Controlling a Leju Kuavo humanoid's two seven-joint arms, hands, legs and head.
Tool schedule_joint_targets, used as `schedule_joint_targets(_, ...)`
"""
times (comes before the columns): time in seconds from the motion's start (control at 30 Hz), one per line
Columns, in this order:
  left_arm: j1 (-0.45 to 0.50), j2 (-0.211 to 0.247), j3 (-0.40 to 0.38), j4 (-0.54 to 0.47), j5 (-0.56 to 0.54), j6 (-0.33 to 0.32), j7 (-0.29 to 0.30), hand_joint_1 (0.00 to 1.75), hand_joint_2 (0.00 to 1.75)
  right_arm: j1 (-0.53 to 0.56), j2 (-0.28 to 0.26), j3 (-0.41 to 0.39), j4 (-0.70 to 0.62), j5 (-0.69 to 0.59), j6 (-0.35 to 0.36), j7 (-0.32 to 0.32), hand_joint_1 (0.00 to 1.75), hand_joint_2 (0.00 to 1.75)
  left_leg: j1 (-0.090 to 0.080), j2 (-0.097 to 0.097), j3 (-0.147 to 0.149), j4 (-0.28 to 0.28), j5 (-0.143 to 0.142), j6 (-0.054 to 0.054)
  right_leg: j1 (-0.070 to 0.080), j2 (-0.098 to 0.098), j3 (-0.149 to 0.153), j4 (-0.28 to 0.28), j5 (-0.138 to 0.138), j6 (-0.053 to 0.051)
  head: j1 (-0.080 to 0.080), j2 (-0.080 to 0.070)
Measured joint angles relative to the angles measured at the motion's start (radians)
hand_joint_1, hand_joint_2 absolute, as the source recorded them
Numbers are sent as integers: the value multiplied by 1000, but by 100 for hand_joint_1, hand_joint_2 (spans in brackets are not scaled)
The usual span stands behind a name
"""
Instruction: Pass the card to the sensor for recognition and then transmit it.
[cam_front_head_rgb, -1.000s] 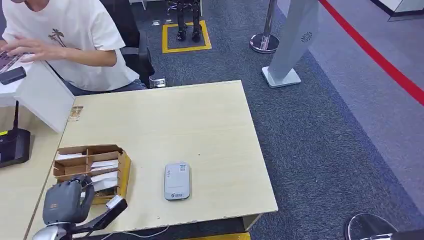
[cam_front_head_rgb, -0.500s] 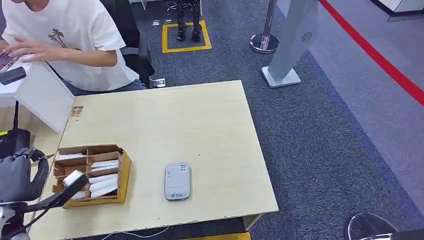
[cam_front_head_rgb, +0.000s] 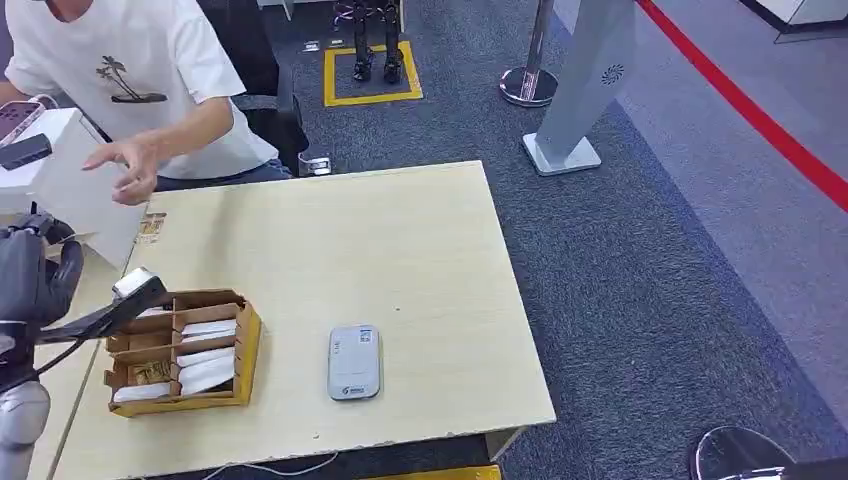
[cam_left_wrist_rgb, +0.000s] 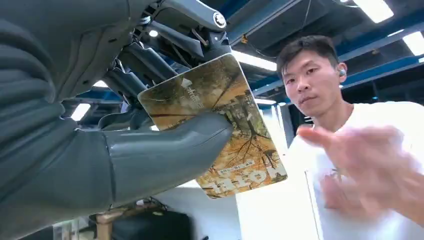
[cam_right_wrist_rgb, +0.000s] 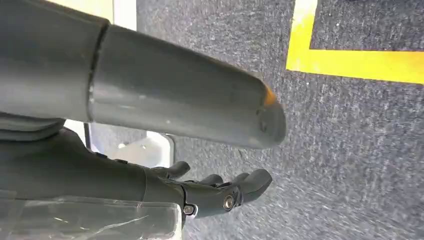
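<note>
My left hand (cam_front_head_rgb: 35, 275) is raised at the table's left edge, above the far left corner of the cardboard card box (cam_front_head_rgb: 180, 350). It holds a card (cam_left_wrist_rgb: 220, 125) printed with autumn trees, pinched between the thumb and the fingers (cam_left_wrist_rgb: 145, 65); in the head view the card (cam_front_head_rgb: 135, 285) shows edge-on. The grey-white sensor (cam_front_head_rgb: 354, 362) lies flat on the table (cam_front_head_rgb: 400, 240), to the right of the box and well apart from the card. My right hand (cam_right_wrist_rgb: 215, 192) hangs over the carpet, fingers apart, holding nothing.
A person in a white T-shirt sits at the back left, one hand (cam_front_head_rgb: 125, 170) stretched out over the table corner, near my left hand. A white partition (cam_front_head_rgb: 75, 170) stands beside it. A grey stand (cam_front_head_rgb: 585, 90) and a stanchion base (cam_front_head_rgb: 528, 85) stand on the carpet beyond.
My left hand has risen from the front of the box and moved back along the left edge with the card. The person's hand left the white partition and reached out towards the table.
</note>
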Motion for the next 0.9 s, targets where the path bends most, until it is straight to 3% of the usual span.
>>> schedule_joint_targets(0.17,-131,-4,-38,142,-29,2,18,175,175,-5,0,11,0,2,-1,-9,0,0,0,1,0,0,0,0,0,1,0,0,0,0,0,0)
schedule_joint_targets(0.4,-227,-22,-58,281,-37,6,35,175,175,-5,-2,21,0,3,-2,-6,0,0,0,1,0,0,0,0,0,1,-1,0,0,0,0,0)
schedule_joint_targets(0.8,-286,-53,-74,382,-48,9,36,175,175,-5,-4,27,0,1,-4,-7,0,0,0,2,0,0,0,-1,0,3,-1,0,0,0,0,0)
schedule_joint_targets(0.83,-289,-55,-74,386,-48,9,36,161,175,-5,-4,27,0,1,-4,-7,0,0,0,2,0,0,0,-1,0,3,-1,0,0,0,0,0)
schedule_joint_targets(0.87,-293,-57,-75,390,-47,11,36,0,175,-5,-4,27,0,0,-4,-8,0,0,0,2,-1,0,0,-1,0,3,-1,0,0,0,0,0)
schedule_joint_targets(0.9,-296,-60,-75,394,-45,15,35,0,175,-5,-4,27,0,-1,-4,-8,0,0,0,2,-1,0,0,-1,0,3,-1,0,0,0,0,0)
